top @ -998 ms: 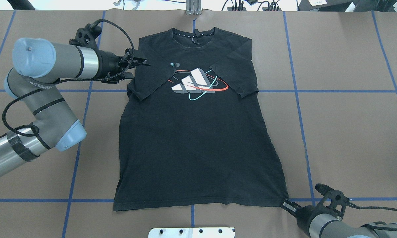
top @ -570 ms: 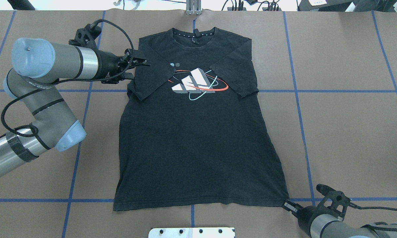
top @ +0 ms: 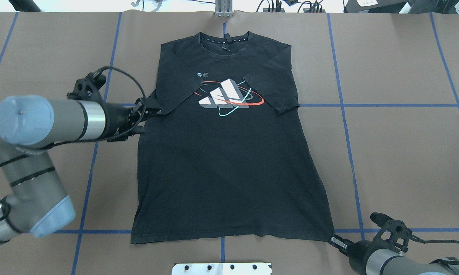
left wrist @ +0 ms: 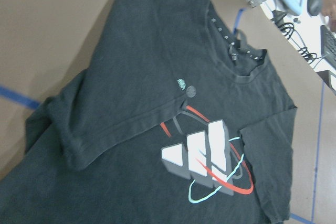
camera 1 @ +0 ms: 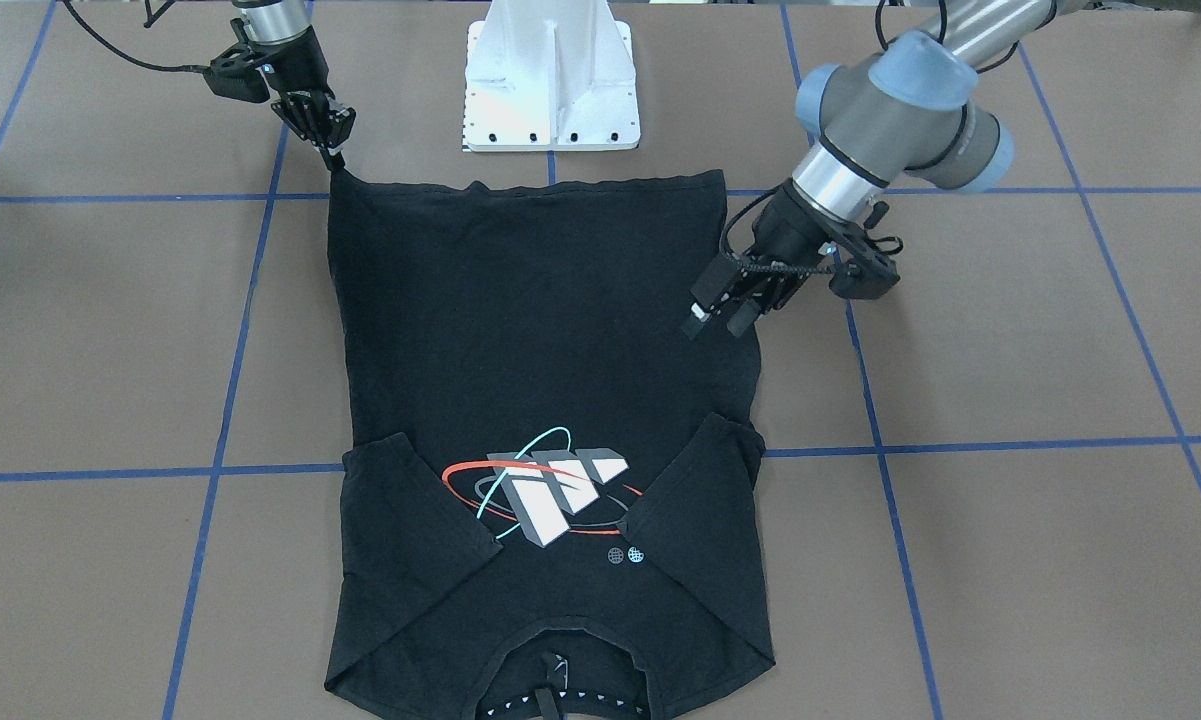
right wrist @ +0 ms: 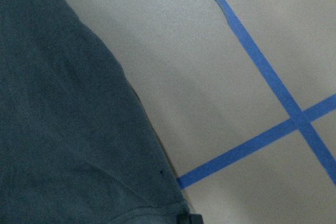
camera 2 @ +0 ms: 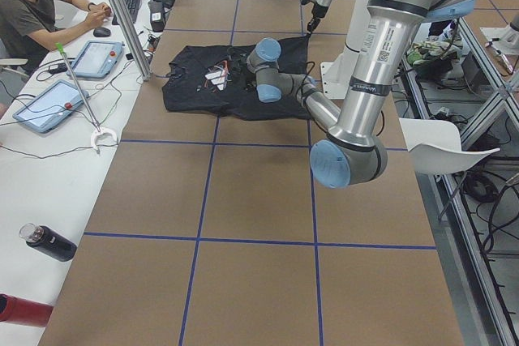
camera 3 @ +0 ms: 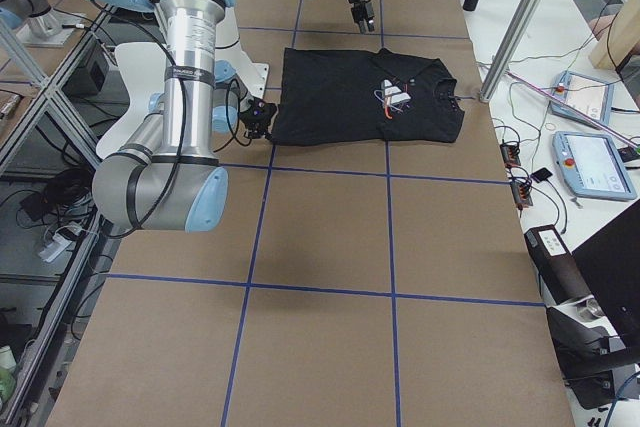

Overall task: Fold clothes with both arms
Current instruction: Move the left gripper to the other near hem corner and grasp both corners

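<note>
My left gripper has slid along the shirt from shoulder to folded sleeve, jaws apart, empty. My right gripper pinches the hem corner. The shirt lies flat on the worktop, collar toward its far edge. Sleeves are folded in; body folds remain.

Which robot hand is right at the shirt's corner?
The right gripper, closed on a bottom corner of the T-shirt. The left gripper hangs open at the side edge, near a folded sleeve.
</note>
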